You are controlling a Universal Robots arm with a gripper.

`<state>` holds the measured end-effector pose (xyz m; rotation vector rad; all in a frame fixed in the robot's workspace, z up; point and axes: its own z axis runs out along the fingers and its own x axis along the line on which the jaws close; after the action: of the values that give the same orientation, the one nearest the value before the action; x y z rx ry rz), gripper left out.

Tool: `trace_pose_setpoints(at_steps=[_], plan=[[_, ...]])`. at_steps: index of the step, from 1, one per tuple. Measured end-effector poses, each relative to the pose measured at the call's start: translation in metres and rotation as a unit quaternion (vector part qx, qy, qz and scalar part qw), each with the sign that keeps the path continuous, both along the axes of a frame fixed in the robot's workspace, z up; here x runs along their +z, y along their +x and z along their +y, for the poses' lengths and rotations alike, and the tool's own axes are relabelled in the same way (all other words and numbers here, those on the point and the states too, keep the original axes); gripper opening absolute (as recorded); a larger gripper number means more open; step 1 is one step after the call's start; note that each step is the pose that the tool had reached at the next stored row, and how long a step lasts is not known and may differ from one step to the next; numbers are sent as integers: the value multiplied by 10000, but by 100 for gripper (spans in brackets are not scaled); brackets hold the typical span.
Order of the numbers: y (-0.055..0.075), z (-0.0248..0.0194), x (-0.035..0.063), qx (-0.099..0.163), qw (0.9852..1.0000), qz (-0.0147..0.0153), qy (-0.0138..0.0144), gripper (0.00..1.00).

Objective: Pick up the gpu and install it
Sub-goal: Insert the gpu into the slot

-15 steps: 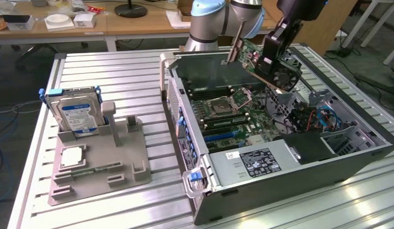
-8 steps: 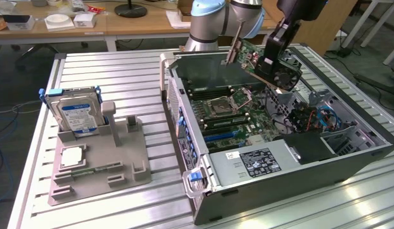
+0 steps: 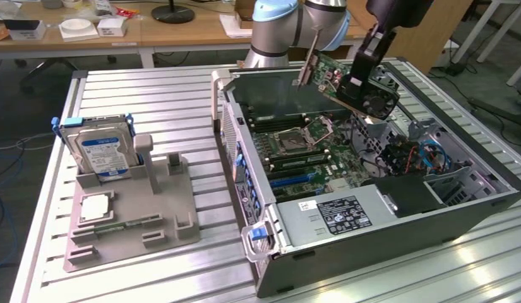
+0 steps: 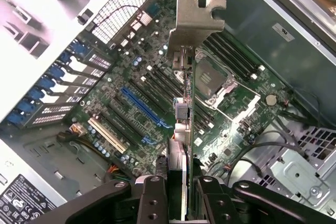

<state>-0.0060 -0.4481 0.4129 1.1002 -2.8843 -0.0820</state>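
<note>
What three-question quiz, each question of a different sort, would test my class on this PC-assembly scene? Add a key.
1. True or false: the gripper is shut on the gpu.
2. The gpu is: A) already installed; B) held tilted above the open computer case; C) lying on the grey holder.
3. Which part stands upright in the grey holder, on the exterior view's left?
Key: 1 true; 2 B; 3 the hard drive.
</note>
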Motion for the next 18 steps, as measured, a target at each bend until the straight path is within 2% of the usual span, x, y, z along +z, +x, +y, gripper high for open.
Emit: trace_pose_setpoints(at_steps=[18], plan=[[0,-1,0,455,9990,0,3,27]])
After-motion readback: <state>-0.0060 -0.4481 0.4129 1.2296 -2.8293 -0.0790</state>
